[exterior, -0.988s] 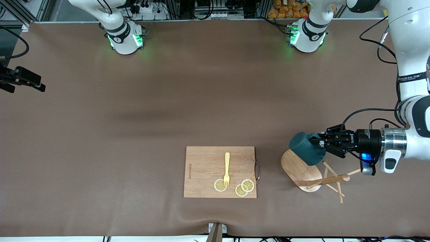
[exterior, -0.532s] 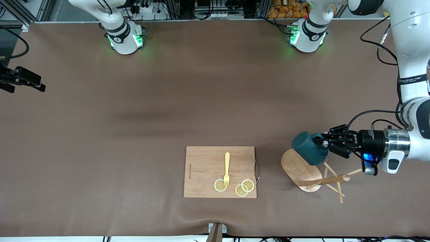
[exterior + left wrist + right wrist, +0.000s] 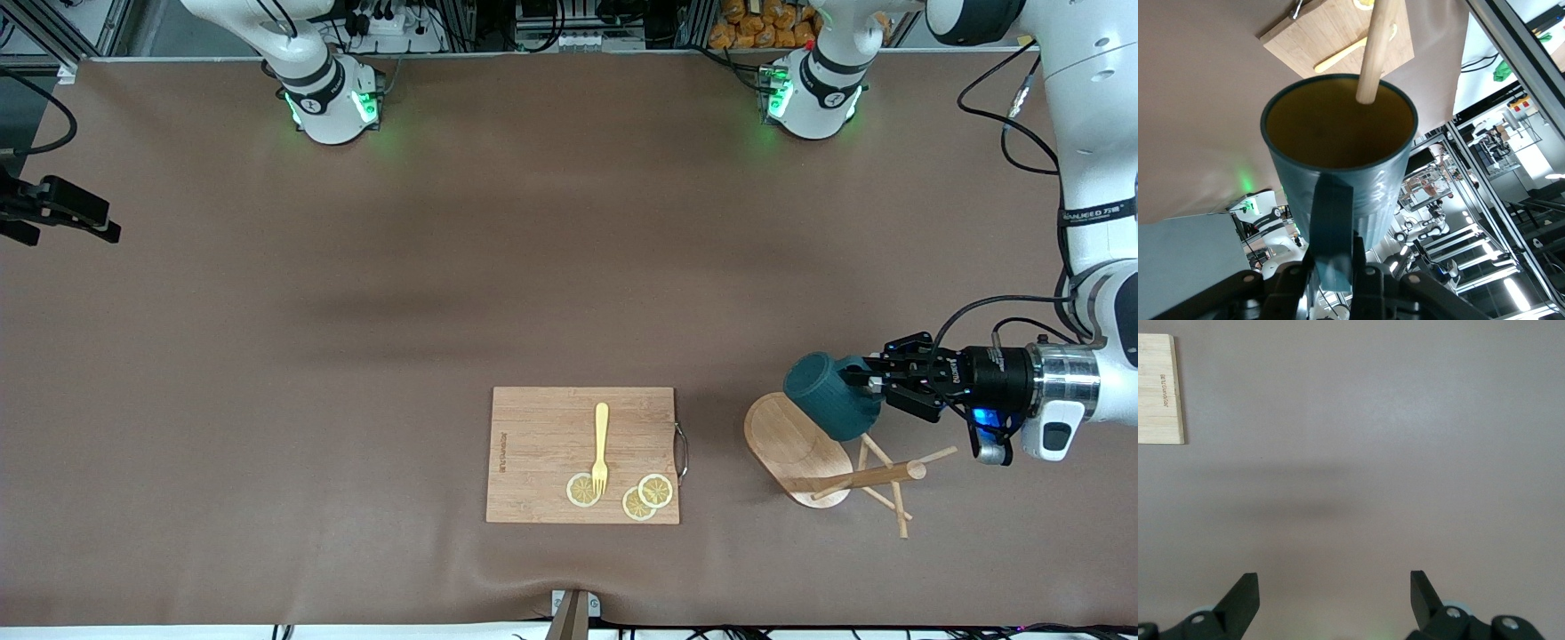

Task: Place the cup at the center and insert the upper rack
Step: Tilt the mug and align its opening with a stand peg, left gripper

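A brown table (image 3: pixel 533 267) seen from a high camera, with two white robot arms based along its top edge.

The left arm reaches in from the 3 o'clock edge of the front view. Its gripper (image 3: pixel 867 384) is pinched tight on the loop handle of a dark teal mug (image 3: pixel 831 396), which it holds tipped on its side in the air, its mouth turned away from the front camera. In the left wrist view the black fingers (image 3: pixel 1365 277) squeeze the handle, and the mug's (image 3: pixel 1338 180) mustard-yellow inside shows, with the tip of a wooden peg (image 3: pixel 1375 50) standing at its rim.

The mug hangs over the wooden mug tree (image 3: pixel 822 458), toward the left arm's end of the table, at about 4 o'clock from the middle of the front view. The mug tree stands upright: its oval base (image 3: pixel 796 449) lies flat on the table, and its round post (image 3: pixel 858 480) rises from the base, with thin dowel pegs crossing near its end. The mug covers the upper edge of the base at about 1 o'clock of the oval.

A rectangular bamboo cutting board (image 3: pixel 582 453) with a metal handle lies at 6 o'clock from the table's middle, beside the mug tree. On it lie a yellow fork (image 3: pixel 601 444) and three lemon slices (image 3: pixel 647 496); the fork's tines rest on one slice.

The right arm waits, its gripper at the left edge of the front view. In the right wrist view its gripper (image 3: pixel 1335 597) hangs over bare table, fingers spread wide and holding nothing, with a corner of the cutting board (image 3: pixel 1158 390) at 10 o'clock of that picture.
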